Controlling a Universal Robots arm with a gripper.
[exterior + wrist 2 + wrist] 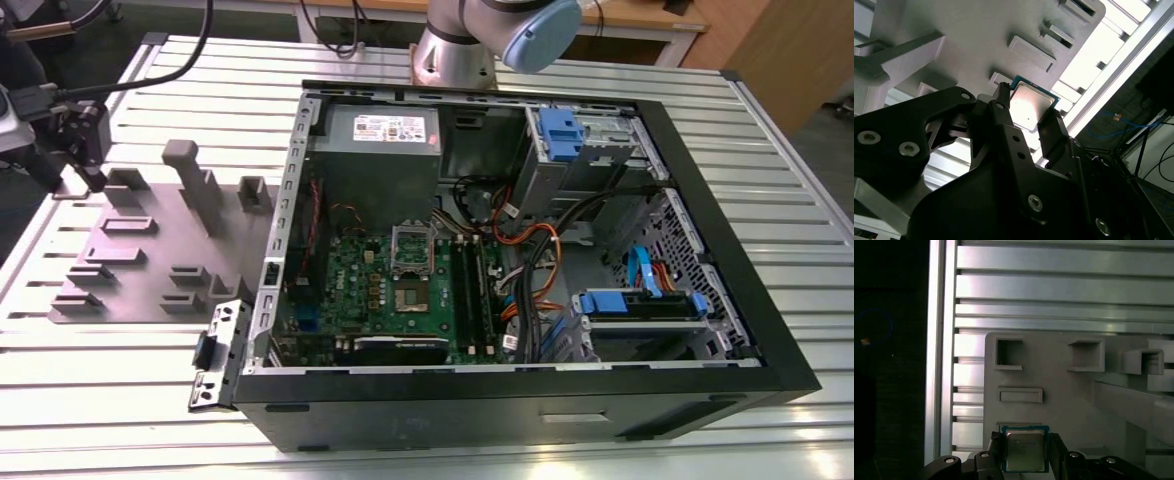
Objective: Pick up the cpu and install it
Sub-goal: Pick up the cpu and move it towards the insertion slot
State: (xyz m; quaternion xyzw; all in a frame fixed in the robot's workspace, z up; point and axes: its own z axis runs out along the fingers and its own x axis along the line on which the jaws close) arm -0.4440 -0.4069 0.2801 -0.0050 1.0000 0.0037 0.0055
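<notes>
Cpu [1025, 450] pinched by two opposite edges in the closed jaws of the gripper [1029, 116], at the grey moulded plate [1069, 405], outside the computer case [507, 415]. Light, stiff, slick lid, probably fragile underneath, so rim-only, kept flat.

Ribbed metal worktop [107, 400]
An open computer case [507, 415] and a grey moulded plate [140, 255] lie on it, side by side.
</notes>
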